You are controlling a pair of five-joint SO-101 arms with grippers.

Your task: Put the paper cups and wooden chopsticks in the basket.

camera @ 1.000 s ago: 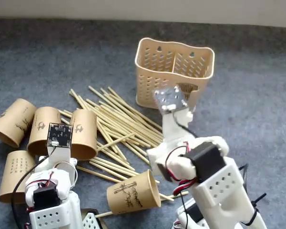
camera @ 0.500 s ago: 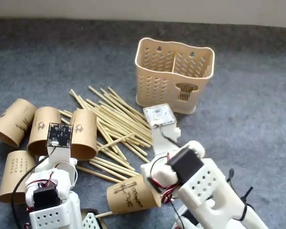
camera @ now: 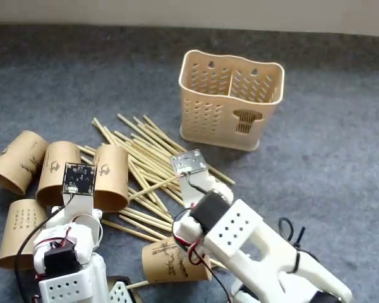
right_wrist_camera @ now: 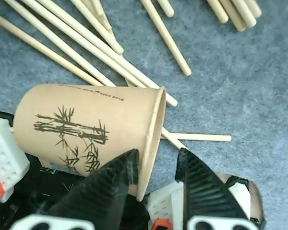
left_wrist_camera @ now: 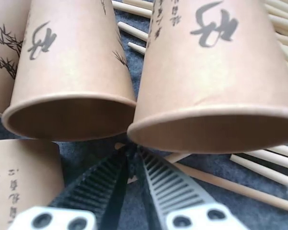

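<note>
A beige slotted basket [camera: 230, 101] stands upright at the back of the grey carpet. Wooden chopsticks [camera: 155, 167] lie scattered in front of it. Several brown paper cups lie on their sides at the left, two of them [camera: 58, 170] [camera: 110, 177] just ahead of my left gripper [left_wrist_camera: 132, 155]. That gripper is shut, its tips below the two cup rims [left_wrist_camera: 72, 117] [left_wrist_camera: 216, 127]. Another cup [camera: 172, 262] [right_wrist_camera: 86, 124] lies near the front. My right gripper [right_wrist_camera: 158, 160] is open and straddles its rim, one finger over the wall, one past the mouth.
Loose chopsticks [right_wrist_camera: 86, 43] run under and beside the front cup. White arm bases [right_wrist_camera: 5, 158] sit close in front of it. Bare carpet [camera: 328, 164] lies to the right of the basket.
My right arm has swung away from the basket, back and to the left, and come down over the front cup. The left arm has not moved.
</note>
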